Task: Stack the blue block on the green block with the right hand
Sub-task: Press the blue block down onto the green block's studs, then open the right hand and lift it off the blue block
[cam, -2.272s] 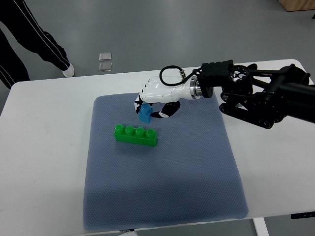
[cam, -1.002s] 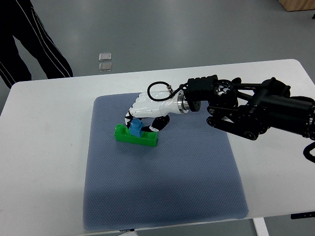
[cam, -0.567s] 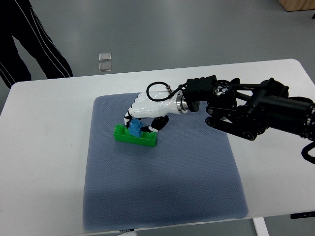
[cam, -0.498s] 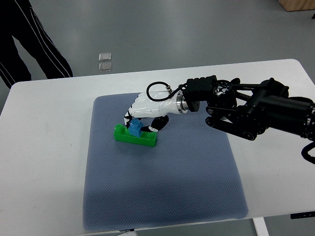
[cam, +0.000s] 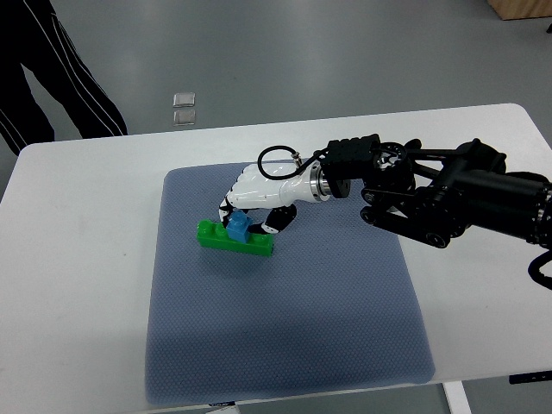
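A long green block (cam: pixel 235 239) lies on the blue-grey mat (cam: pixel 285 328), left of its middle. A small blue block (cam: pixel 237 228) sits on top of the green block near its middle. My right hand (cam: pixel 246 216), white with black finger joints, reaches in from the right and has its fingers curled around the blue block, pressing it on the green one. The black right forearm (cam: pixel 431 194) crosses the table's right side. No left arm shows.
The mat lies on a white table (cam: pixel 78 259). A person's legs in dark trousers (cam: pixel 52 69) stand on the floor beyond the far left corner. Two small square plates (cam: pixel 184 107) lie on the floor past the far edge.
My right hand carried the blue block down and left onto the green block. In the last half second the green block shifted slightly left under the hand.
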You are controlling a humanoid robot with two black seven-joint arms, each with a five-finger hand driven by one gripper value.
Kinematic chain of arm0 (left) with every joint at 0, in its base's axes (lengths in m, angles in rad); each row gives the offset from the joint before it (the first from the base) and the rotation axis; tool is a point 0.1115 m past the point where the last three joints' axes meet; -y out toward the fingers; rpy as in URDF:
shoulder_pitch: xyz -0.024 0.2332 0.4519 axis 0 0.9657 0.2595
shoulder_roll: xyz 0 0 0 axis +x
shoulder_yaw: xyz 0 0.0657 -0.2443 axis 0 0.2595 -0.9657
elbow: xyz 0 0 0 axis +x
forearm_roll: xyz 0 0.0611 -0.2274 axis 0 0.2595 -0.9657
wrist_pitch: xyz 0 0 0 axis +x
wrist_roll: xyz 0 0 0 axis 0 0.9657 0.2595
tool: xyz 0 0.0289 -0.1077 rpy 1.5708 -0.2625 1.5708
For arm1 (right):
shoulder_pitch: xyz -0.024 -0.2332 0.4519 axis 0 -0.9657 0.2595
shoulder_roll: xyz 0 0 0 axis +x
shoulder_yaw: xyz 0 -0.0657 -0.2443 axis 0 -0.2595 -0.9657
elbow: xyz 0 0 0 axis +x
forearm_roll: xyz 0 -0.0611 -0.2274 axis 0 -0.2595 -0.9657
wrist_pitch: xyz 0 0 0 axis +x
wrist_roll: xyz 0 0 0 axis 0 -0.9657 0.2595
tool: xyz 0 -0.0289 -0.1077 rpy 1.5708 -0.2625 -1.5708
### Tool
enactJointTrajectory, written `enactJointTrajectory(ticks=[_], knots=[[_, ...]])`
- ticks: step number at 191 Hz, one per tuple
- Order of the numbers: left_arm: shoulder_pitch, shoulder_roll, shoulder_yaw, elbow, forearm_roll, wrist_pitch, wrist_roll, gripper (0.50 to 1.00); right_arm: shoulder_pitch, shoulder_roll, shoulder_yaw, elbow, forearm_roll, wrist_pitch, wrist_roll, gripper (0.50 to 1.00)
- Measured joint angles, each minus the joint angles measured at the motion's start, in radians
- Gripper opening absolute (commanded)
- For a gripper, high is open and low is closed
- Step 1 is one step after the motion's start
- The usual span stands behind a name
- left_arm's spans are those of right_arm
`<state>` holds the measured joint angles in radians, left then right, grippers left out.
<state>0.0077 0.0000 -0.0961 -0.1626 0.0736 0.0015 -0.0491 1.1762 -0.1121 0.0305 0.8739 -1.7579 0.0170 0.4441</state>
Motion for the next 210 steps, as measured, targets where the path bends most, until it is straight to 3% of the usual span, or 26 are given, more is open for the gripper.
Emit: enactJointTrajectory(ticks=[160,181,192,210], knots=[[0.0,0.0,0.0,0.0,0.0,0.0,0.0,1.0,-0.035,0.047,0.0,-0.054,-0.002,-0.008,0.001,0.562],[0.0,0.0,0.0,0.0,0.0,0.0,0.0,1.0,-0.036,0.048,0.0,-0.056,-0.002,-0.008,0.001,0.609],[0.0,0.0,0.0,0.0,0.0,0.0,0.0,1.0,-0.036,0.048,0.001,-0.056,-0.002,-0.008,0.001,0.692],[0.0,0.0,0.0,0.0,0.0,0.0,0.0,1.0,-0.036,0.046,0.007,-0.056,-0.001,-0.008,0.001,0.715]])
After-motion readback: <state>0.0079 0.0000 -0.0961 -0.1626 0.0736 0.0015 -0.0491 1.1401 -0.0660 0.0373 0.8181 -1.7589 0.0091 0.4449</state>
